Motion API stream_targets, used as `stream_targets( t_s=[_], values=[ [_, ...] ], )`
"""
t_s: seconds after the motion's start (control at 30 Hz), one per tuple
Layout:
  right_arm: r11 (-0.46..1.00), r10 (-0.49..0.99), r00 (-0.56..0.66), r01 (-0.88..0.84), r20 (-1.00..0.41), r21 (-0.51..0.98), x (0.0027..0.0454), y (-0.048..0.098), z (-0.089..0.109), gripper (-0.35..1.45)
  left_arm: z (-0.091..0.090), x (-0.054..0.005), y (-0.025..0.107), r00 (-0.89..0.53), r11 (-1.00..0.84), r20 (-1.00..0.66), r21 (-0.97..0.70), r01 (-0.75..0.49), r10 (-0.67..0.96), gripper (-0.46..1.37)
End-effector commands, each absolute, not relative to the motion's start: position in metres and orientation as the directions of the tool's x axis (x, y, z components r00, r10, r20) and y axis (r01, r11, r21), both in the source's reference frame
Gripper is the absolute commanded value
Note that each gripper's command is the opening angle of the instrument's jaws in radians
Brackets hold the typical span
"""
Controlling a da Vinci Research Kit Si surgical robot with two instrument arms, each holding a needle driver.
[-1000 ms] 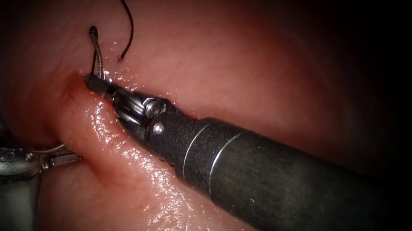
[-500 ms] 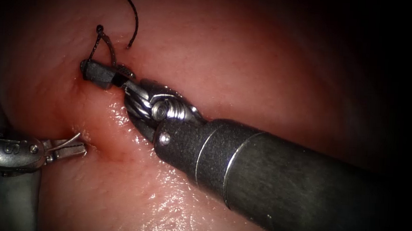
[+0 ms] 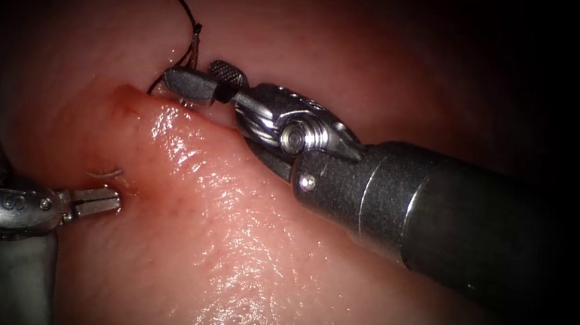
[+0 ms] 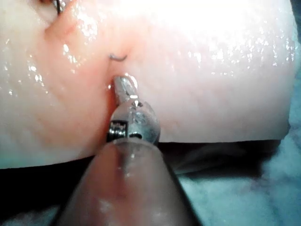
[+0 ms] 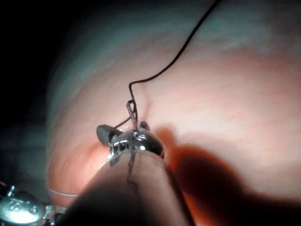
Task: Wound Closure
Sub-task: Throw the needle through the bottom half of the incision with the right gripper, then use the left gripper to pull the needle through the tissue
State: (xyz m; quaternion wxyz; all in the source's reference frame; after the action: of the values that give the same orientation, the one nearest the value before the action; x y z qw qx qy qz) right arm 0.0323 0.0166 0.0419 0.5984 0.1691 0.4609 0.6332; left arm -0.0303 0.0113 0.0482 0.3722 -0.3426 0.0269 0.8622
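Right end effector (image 3: 197, 83) higher, jaws open.

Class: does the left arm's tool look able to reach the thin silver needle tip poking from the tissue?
Probably yes: the thin silver needle tip sits bare just beyond the empty left tool, nothing between.
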Motion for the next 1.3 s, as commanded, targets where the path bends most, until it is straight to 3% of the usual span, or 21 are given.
stream_targets(
  t_s=[0.03, 0.17, 0.43, 0.73, 0.9, 1.07, 1.3],
  values=[
    [0.150, 0.912, -0.220, -0.605, -0.346, 0.782, 0.0320, 0.0167, 0.0420, 0.97, 0.0481, -0.0302, 0.0114, -0.487, -0.724, -0.617, -0.206, -0.659, 0.618, -0.35],
    [0.182, 0.907, -0.198, -0.610, -0.371, 0.771, 0.0309, 0.0168, 0.0424, 0.97, 0.0473, -0.0302, 0.0117, -0.484, -0.731, -0.637, -0.193, -0.654, 0.601, -0.35],
    [0.198, 0.907, -0.182, -0.613, -0.381, 0.765, 0.0304, 0.0154, 0.0435, 0.90, 0.0443, -0.0300, 0.0127, -0.483, -0.758, -0.681, -0.165, -0.631, 0.551, -0.04],
    [0.214, 0.905, -0.168, -0.614, -0.390, 0.760, 0.0297, 0.0144, 0.0449, 0.85, 0.0443, -0.0289, 0.0130, -0.489, -0.801, -0.715, -0.165, -0.576, 0.499, 0.16],
    [0.218, 0.905, -0.163, -0.613, -0.392, 0.759, 0.0293, 0.0142, 0.0452, 0.81, 0.0449, -0.0293, 0.0133, -0.457, -0.870, -0.782, -0.213, -0.444, 0.424, 0.63],
    [0.221, 0.904, -0.163, -0.613, -0.395, 0.759, 0.0293, 0.0139, 0.0454, 0.80, 0.0448, -0.0303, 0.0138, -0.423, -0.915, -0.833, -0.221, -0.337, 0.357, 0.86],
    [0.227, 0.904, -0.158, -0.610, -0.397, 0.759, 0.0291, 0.0134, 0.0457, 0.78, 0.0453, -0.0321, 0.0147, -0.365, -0.950, -0.886, -0.208, -0.234, 0.284, 0.82]
  ],
)
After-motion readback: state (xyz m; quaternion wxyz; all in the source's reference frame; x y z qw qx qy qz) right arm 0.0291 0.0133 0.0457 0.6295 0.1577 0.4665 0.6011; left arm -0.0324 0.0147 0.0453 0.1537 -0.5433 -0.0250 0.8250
